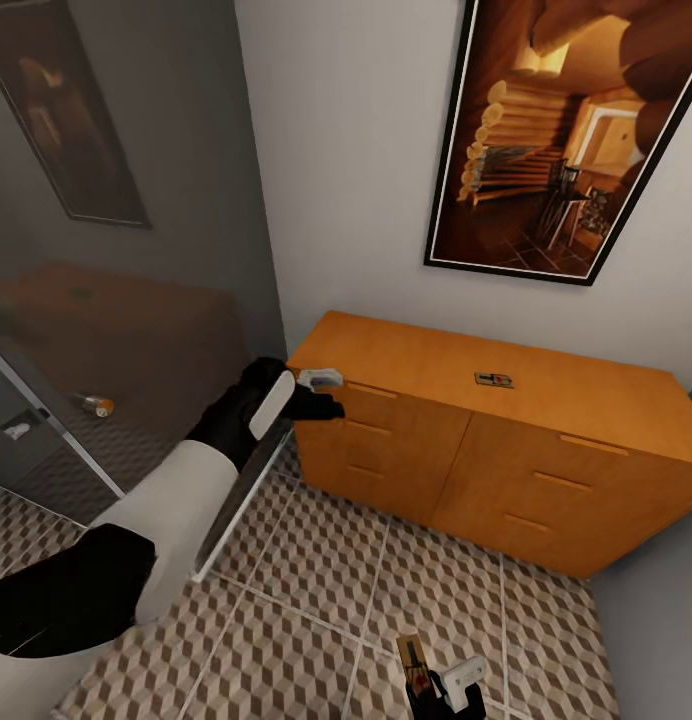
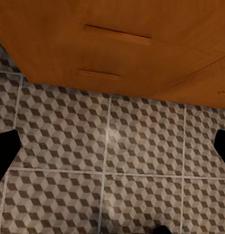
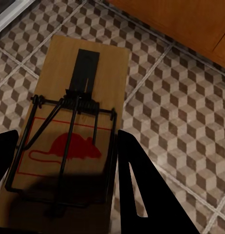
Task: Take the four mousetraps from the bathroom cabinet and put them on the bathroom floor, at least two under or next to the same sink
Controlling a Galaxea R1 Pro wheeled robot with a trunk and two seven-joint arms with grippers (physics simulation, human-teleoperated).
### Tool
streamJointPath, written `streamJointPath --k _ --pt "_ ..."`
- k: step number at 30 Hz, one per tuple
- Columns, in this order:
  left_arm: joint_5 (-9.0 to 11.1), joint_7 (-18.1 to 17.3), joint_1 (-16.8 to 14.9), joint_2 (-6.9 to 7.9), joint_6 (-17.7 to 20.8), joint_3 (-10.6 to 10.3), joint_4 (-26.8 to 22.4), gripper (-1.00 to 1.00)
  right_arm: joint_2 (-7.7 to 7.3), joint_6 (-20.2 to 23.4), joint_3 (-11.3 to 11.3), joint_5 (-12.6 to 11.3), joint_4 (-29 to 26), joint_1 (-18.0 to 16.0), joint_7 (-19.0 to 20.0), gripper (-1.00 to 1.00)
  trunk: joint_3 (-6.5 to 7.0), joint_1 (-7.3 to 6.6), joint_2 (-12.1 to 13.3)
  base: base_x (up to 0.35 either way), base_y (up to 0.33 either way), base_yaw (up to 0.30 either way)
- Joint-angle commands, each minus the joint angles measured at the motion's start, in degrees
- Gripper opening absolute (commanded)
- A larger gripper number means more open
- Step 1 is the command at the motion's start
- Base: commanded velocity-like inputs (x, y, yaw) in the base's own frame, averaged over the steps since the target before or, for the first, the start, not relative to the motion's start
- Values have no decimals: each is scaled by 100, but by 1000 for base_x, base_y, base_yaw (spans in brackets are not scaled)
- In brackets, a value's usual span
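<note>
Between the black fingers [image 3: 129, 180] of the right gripper [image 1: 438, 690], partly cut off by the head view's lower edge: one flat tan wooden mousetrap [image 3: 76, 126] with dark wire frame and red mouse print, pinched, its near end hidden. Beyond that claw, on the orange-brown wooden cabinet [image 1: 546, 460]'s top: a second mousetrap [image 1: 494, 380], small, detail unclear. Left gripper [image 1: 321, 392] extended to the cabinet's corner, fingers spread wide over the cube-patterned tiled floor [image 2: 112, 161]. Beside it: small pale item [image 1: 320, 378], unidentifiable.
</note>
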Motion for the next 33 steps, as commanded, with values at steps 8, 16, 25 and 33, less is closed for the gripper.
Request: streamJointPath --k 8,16,25,33 --pt "159 60 -1378 -3 19 -17 817 100 20 -21 -17 -16 2 -5 29 -100 -12 3 -11 0 0 0" --pt "646 -355 -1798 9 72 -20 262 100 20 -21 -32 -15 -5 -5 6 -100 -12 3 -11 0 0 0" --pt "760 -2137 -1816 187 61 -952 -686 100 -4 -21 -23 -29 -12 -5 34 -100 -12 3 -11 0 0 0" --pt "758 -3523 -1816 761 48 -2003 -1521 100 -9 -28 -19 -21 -12 -5 51 -100 -12 3 -11 0 0 0"
